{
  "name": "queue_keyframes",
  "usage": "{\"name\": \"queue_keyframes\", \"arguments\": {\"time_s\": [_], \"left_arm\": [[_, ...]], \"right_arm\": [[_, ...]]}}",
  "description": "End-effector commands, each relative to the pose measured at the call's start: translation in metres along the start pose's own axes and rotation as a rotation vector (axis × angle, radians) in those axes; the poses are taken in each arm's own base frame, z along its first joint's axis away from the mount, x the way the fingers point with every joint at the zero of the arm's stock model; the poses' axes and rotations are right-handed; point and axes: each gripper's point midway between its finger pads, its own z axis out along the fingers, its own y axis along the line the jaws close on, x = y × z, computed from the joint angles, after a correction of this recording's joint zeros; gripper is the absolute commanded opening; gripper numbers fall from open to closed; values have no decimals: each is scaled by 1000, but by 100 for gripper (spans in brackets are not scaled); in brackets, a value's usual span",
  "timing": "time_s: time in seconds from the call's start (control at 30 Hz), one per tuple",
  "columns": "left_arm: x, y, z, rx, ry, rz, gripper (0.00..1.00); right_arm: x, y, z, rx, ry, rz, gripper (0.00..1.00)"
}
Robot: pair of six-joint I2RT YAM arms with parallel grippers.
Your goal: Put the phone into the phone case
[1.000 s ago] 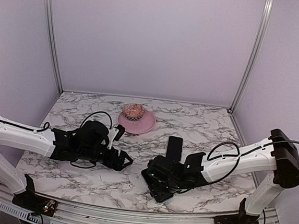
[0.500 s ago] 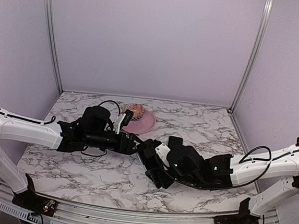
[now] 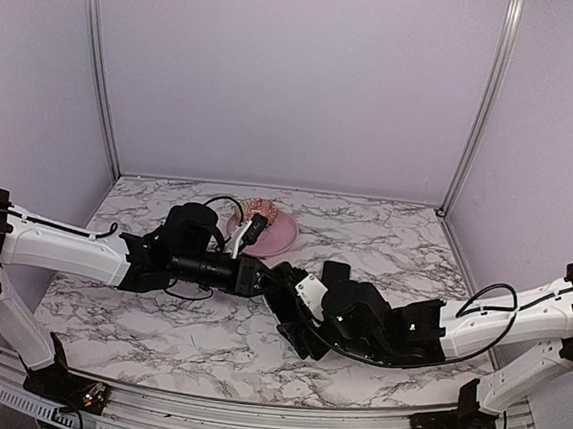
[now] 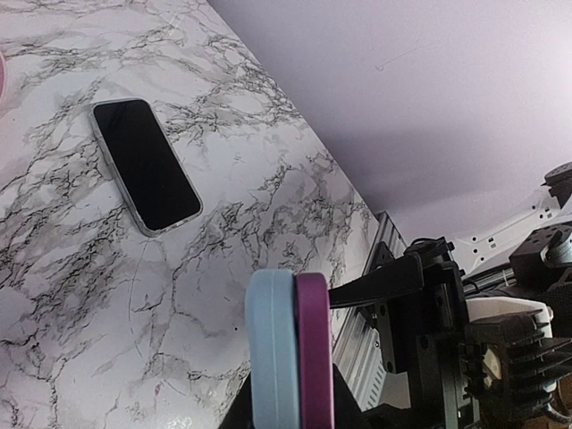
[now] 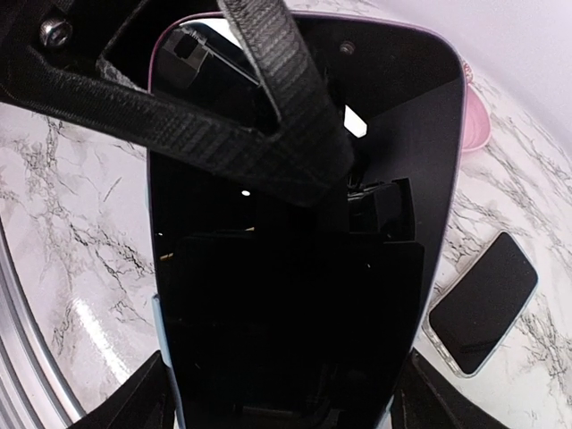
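I work over a white marble-patterned tabletop veined in grey and black, and it takes a soft sheen from the even light. Plain pale lilac walls close me in at the back and on both sides. Slim aluminium posts rise at the back corners. A ribbed aluminium rail runs along the near edge.

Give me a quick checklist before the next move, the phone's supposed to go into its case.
1. Phone lying flat, screen up, on the table: ok.
2. Pink plate apart from the phone: ok.
3. Clear phone case in sight: ok, it is already on the phone.
4. Right gripper free to pick: not ok, it grips a two-tone slab across its width.
5. Left gripper free: not ok, it is clamped on that slab's top edge.
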Motion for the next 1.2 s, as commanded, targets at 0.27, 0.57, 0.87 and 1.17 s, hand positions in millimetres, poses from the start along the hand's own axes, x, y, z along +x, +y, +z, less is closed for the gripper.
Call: {"name": "queue_keyframes", "arguments": {"time_s": [0.27, 0.57, 0.87, 1.17], "left_arm": [[52, 9, 14, -73, 139, 343, 4], [77, 14, 27, -238, 240, 641, 8], [81, 6, 33, -220, 242, 659, 17], [79, -8, 38, -145, 203, 647, 31]], "right_arm": [[-7, 10, -22, -237, -87, 82, 99], [-46, -32, -50, -189, -301, 305, 96], [-47, -29, -24, -161, -259, 378, 84], [13, -32, 0, -99, -104, 363, 78]]}}
